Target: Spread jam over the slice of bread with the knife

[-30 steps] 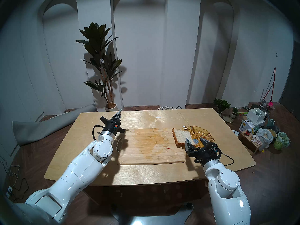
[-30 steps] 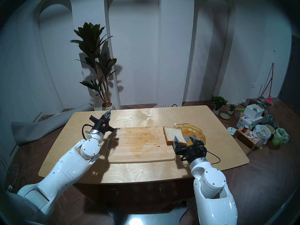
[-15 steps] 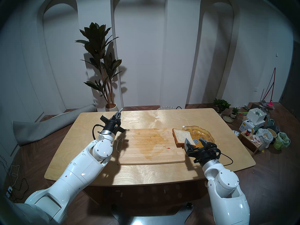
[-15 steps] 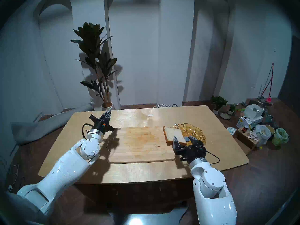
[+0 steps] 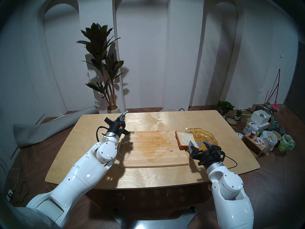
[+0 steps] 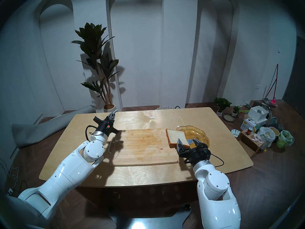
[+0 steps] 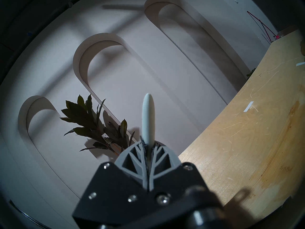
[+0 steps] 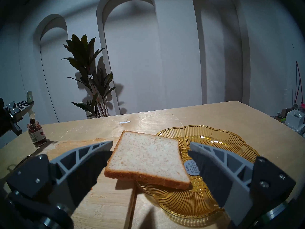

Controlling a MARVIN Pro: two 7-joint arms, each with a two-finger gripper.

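My left gripper (image 5: 121,118) is shut on the knife, whose pale handle (image 7: 148,118) sticks up above the fingers. In the right wrist view its blade (image 8: 32,119) points down into the open mouth of the jam jar (image 8: 36,135). The jar stands at the board's far left corner and is hidden behind my left gripper in the head views. The slice of bread (image 5: 184,138) leans tilted with one edge on the amber glass dish (image 5: 208,135) and one on the cutting board (image 5: 153,149). My right gripper (image 5: 198,143) is open, with a finger on each side of the slice's near edge (image 8: 146,156).
The stained cutting board has a small red smear (image 5: 171,150) and a metal handle (image 5: 121,146) at its left end. A strip of white tape (image 5: 160,119) lies on the table (image 5: 132,177). Boxes, bags and a small red-lidded jar (image 5: 252,134) sit on the floor at right.
My left gripper with the knife has shifted slightly to the right. The right gripper, bread and dish have not moved.
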